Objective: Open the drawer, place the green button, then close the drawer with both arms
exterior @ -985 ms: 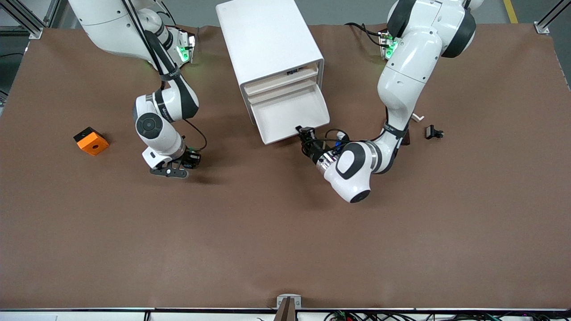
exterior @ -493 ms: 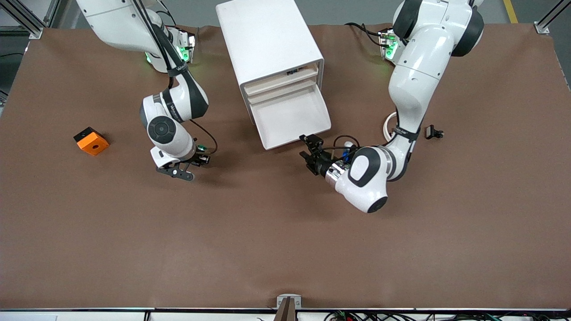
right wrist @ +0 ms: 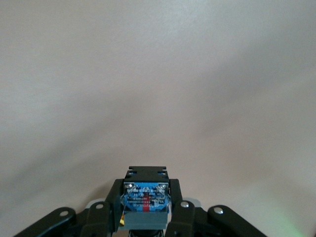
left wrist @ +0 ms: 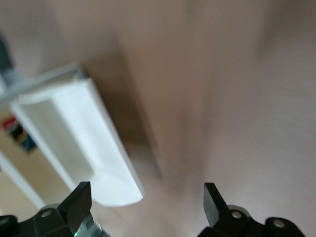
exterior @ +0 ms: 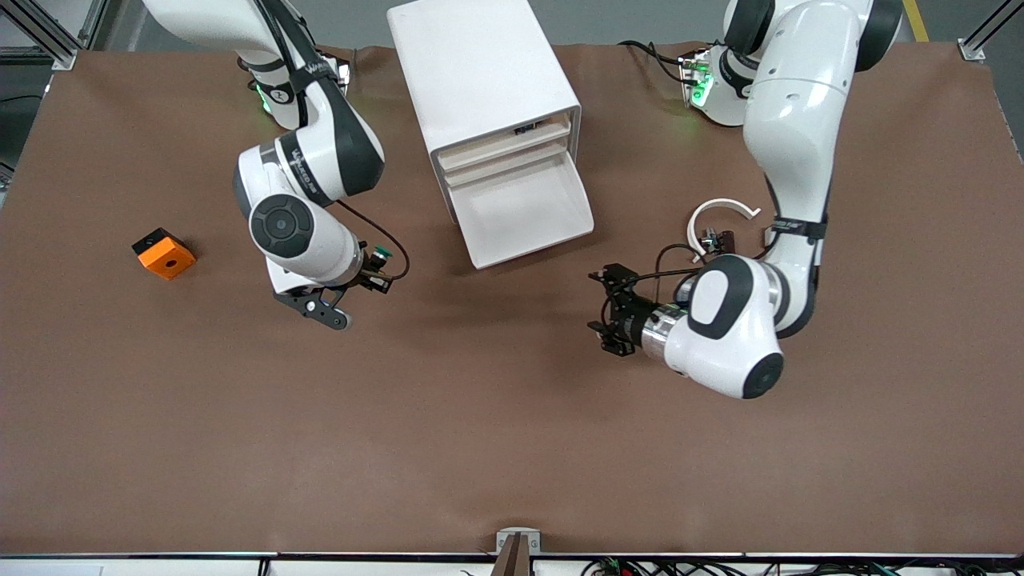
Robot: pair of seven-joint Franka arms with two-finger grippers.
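- Gripping the small green-capped push-button with dark boxy body, the black two-finger right gripper is clamped shut on it, up over bare brown table cover between the orange block and the cabinet; in the right wrist view the button's blue label sits between the fingers.
- Left gripper, black two-finger type, jaws spread wide and holding nothing; it hangs over bare cover toward the left arm's end of the open drawer. Left wrist view shows both fingertips apart, the drawer's corner just past them.
- Shallow white drawer tray with cream front edge is pulled out of the white boxy cabinet; its front edge is free, with open cover around it.
- Count: two arms, one button, one open drawer, one orange square block with black hole, one white curved ring piece beside the left arm.
- Button is well apart from the drawer, toward the right arm's end.
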